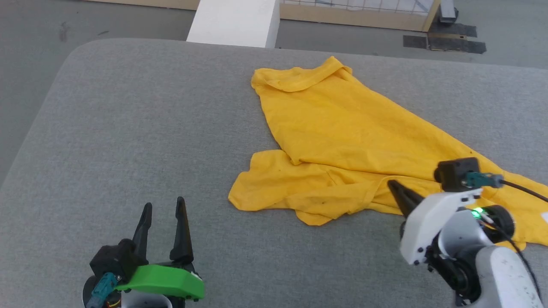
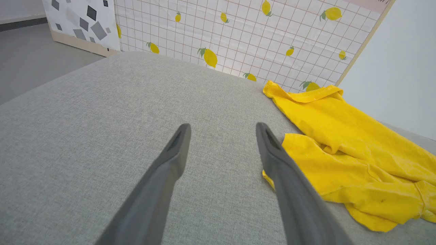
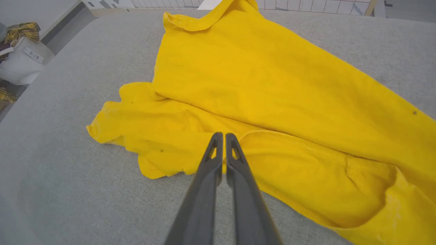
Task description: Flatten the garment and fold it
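Note:
The garment (image 1: 342, 128) is a bright yellow T-shirt lying rumpled on the grey padded table (image 1: 128, 128), plain side up, with its collar toward the far edge and its near part bunched in folds. My right gripper (image 1: 391, 183) is shut, its tips holding nothing above the garment's near part; in the right wrist view the closed fingers (image 3: 223, 134) hover over that part of the garment (image 3: 255, 75). My left gripper (image 1: 164, 202) stands open over bare table, left of the cloth. In the left wrist view the left gripper (image 2: 223, 125) holds nothing, and the garment (image 2: 340, 136) lies to its right.
A white block (image 1: 235, 19) stands beyond the table's far edge. A lemon-print grid panel (image 2: 238, 34) lines the back. A white bag (image 3: 20, 61) sits on the floor off the table's left side. Bare table stretches left of the garment.

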